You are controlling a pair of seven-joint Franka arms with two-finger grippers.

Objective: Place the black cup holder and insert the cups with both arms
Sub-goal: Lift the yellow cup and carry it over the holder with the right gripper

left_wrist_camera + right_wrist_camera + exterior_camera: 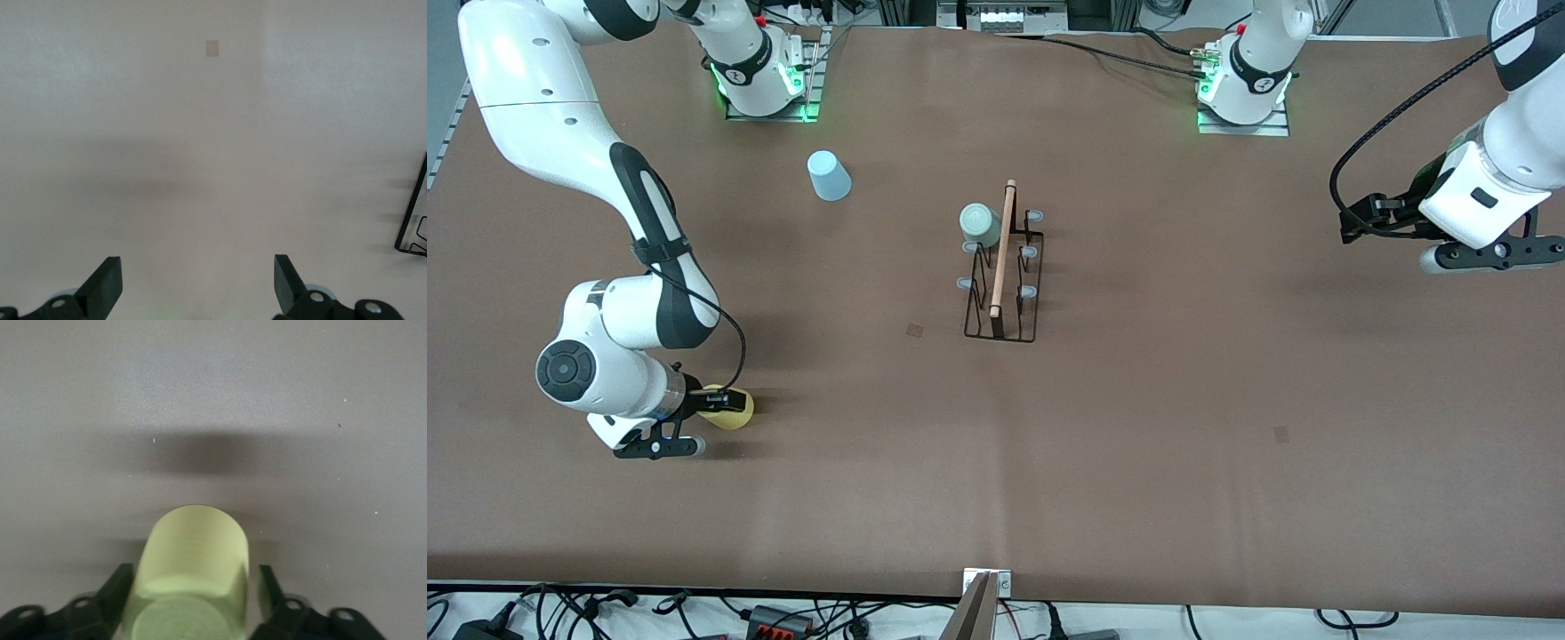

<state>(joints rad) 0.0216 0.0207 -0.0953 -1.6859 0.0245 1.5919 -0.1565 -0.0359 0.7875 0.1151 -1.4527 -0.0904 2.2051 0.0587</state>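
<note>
A: So, starting at the right arm's end of the table: the right gripper [713,402] is just closing its jaws on the yellow cup [190,577], well nearer the front camera than the black cup holder [1001,267].

B: And the blue cup [829,175]?

A: Upside down, farther back than the holder. The mint cup [980,224] already sits on 1 peg.

B: The left gripper [197,287]?

A: Jaws wide open, empty, waiting over bare table at the left arm's end.

B: Risks?

A: Likely a squeezed, slippery tumbler twisting in the grip, then missing its peg and nudging the light holder.
</note>
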